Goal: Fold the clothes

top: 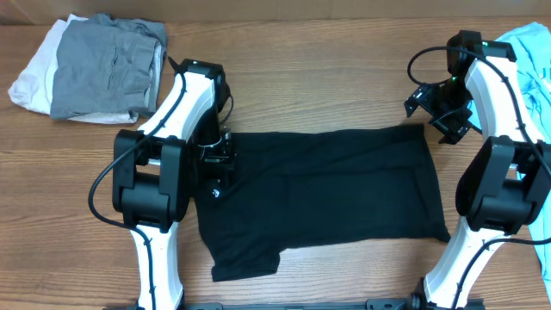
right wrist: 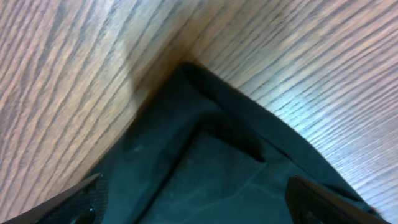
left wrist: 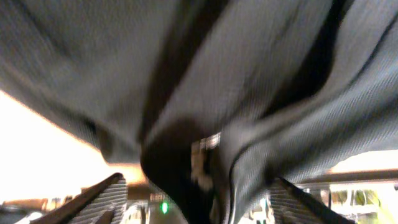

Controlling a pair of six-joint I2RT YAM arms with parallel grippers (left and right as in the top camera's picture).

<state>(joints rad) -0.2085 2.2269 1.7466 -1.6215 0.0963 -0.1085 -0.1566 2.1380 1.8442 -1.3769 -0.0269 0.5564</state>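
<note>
One wooden table [top: 301, 95] bears all that we see. Across its middle lies the black shirt [top: 327, 189], spread flat and wide, its long side running left to right, with one sleeve sticking out at the near left corner. We see it from the right wrist too, where a corner of the shirt [right wrist: 205, 162] points up onto bare wood.

Next in size come the arms. The left arm [top: 172, 129] stands over the shirt's left edge, and the right arm [top: 499, 172] reaches over to the shirt's far right corner.

At the far left of the table sits a pile apart from the shirt: a grey garment [top: 103, 69] on top of a white one [top: 34, 77]. At the right edge, partly behind the right arm, lies a light blue garment [top: 534, 52].

The left claw [left wrist: 199, 199] hangs just above the shirt's left edge. Its fingers [left wrist: 106, 193] stand wide apart, and blurred dark cloth bunches close before the camera between them without being pinched.

The right claw [right wrist: 205, 202] hangs just above the shirt's corner. Its fingers [right wrist: 81, 202] are spread wide and have hold of nothing.
</note>
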